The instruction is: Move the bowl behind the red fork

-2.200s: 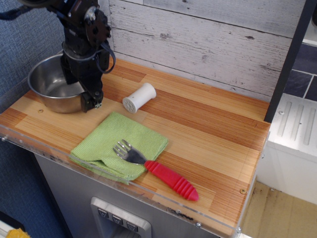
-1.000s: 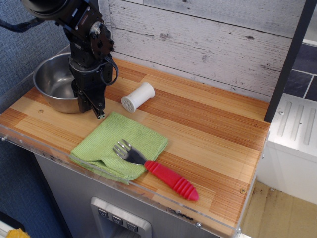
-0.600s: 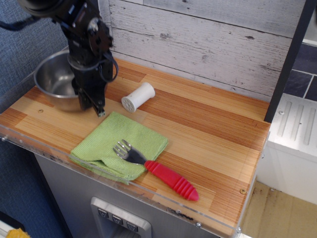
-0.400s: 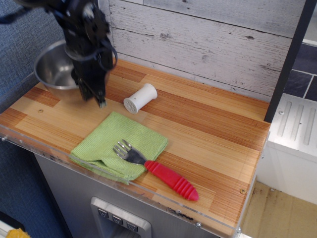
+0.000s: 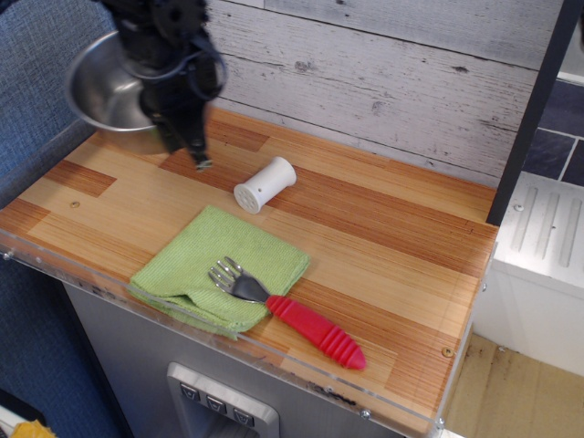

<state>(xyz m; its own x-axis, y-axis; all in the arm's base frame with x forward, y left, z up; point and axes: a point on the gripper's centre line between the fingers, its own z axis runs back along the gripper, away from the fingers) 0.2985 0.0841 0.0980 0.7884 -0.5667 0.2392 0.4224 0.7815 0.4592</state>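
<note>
Gripper [image 5: 187, 146] clamping raised bowl [image 5: 105, 87]

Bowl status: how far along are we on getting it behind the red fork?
Done: the gripper holds the bowl by its rim, lifted off the counter. In hand: carrying it, at far left. Left: set it down behind the red fork, past the white spool.

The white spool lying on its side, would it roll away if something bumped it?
Probably. The spool is round and lies on its side on the smooth wooden table, so a nudge could roll it. It looks like plastic, likely light. Its wider end may make it curve.
</note>
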